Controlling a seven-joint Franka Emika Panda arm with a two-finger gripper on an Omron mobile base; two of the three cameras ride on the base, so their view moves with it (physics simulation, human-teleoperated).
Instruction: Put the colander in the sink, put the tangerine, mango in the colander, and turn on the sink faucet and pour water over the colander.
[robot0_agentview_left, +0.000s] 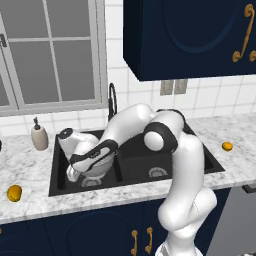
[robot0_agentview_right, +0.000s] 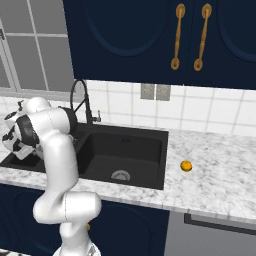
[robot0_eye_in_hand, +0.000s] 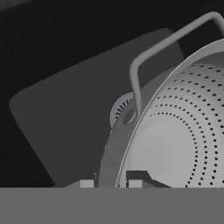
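The silver perforated colander hangs tilted low in the left basin of the black sink, above the steel drain. My gripper is shut on the colander's rim, near one wire handle. From the left base camera, the gripper reaches down into that basin with the colander under it. The tangerine lies on the counter right of the sink. The mango lies on the counter at the front left. The black faucet stands behind the sink; no water runs.
A beige soap dispenser stands on the counter left of the sink, near its back left corner. Dark blue wall cabinets hang above the counter. The right basin holds nothing but its drain.
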